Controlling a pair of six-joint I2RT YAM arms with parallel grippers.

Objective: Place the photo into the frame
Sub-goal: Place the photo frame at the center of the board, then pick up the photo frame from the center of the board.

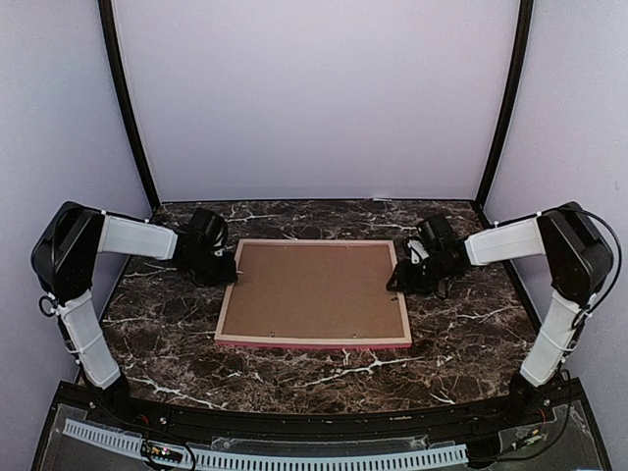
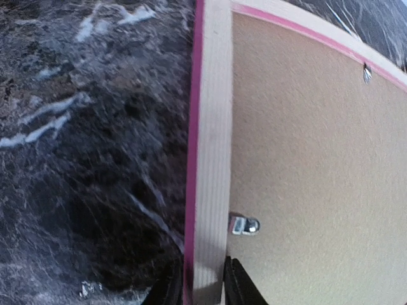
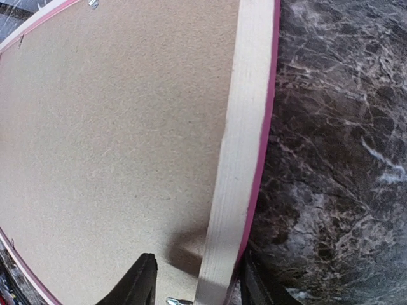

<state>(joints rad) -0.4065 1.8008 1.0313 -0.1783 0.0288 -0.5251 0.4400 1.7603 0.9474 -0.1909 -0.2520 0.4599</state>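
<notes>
Pink frame point(image 1: 314, 340) lay face down mid-tabletop point(image 1: 167, 334), brown backing panel point(image 1: 314, 289) upward. Left end effector point(image 2: 203, 289) straddled its left rail narrowly. Right end effector point(image 3: 194, 283) straddled the right rail, gaping wider, inner finger clear of the wood.

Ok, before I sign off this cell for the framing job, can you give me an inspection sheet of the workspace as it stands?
Surface: dark marble-pattern table, white veining.
Job's things: frame lies back up with a brown backing panel filling it and a metal clip at the panel's edge; photo not in sight.
Clutter: nothing seen.
Grippers: left gripper slightly open around the frame's left rail; right gripper open, jaws straddling the right rail.
Cables: black cable looped at the right arm's elbow.
Surroundings: plain pale walls, black corner poles.
</notes>
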